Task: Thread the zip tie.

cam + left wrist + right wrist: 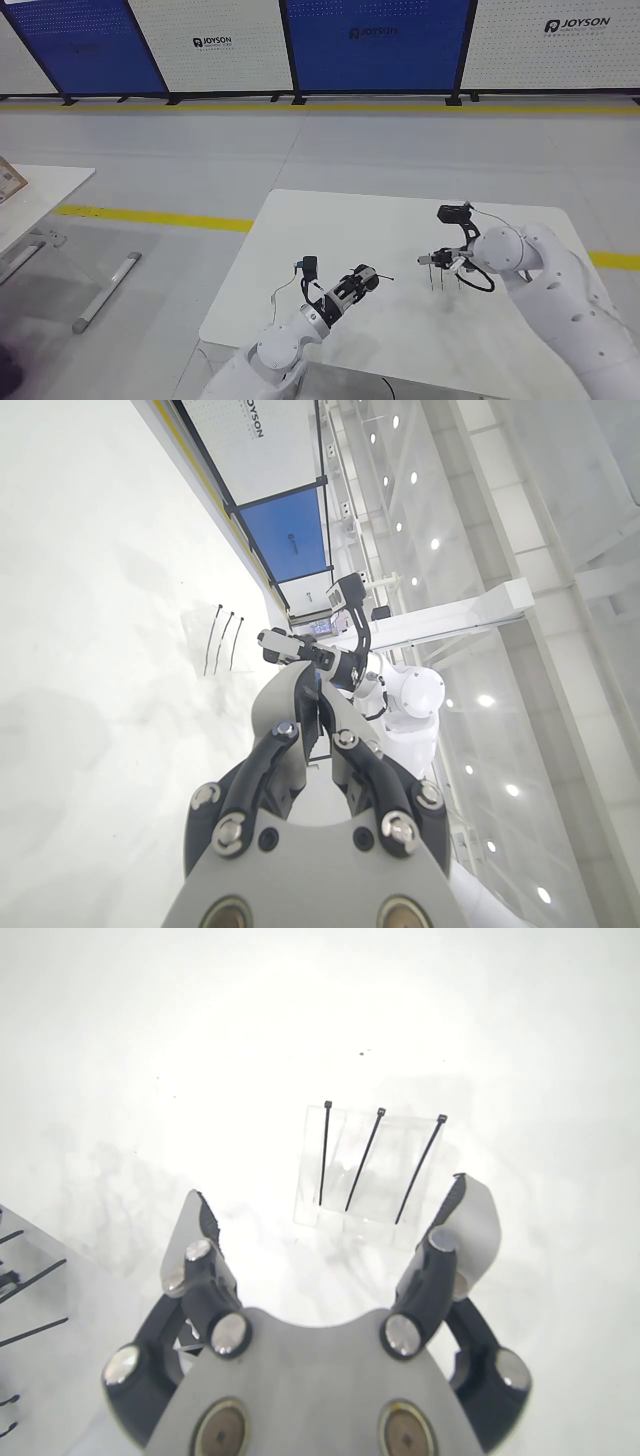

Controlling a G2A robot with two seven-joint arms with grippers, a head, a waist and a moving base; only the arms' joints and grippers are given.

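Note:
Three black zip ties (370, 1160) lie side by side on a clear holder (310, 1208) on the white table (330, 240). My right gripper (330, 1188) hangs open just above and in front of them, with nothing between its fingers; from above it is near the table's right side (432, 260). My left gripper (368, 277) sits toward the table's front middle, shut on a thin black zip tie (386, 277) that pokes out toward the right arm. In the left wrist view its fingers (280, 700) are pressed together and the three ties (222, 640) lie beyond.
A second white table (40, 190) stands at the far left, with a metal bar (105, 290) on the floor beside it. Panels line the back.

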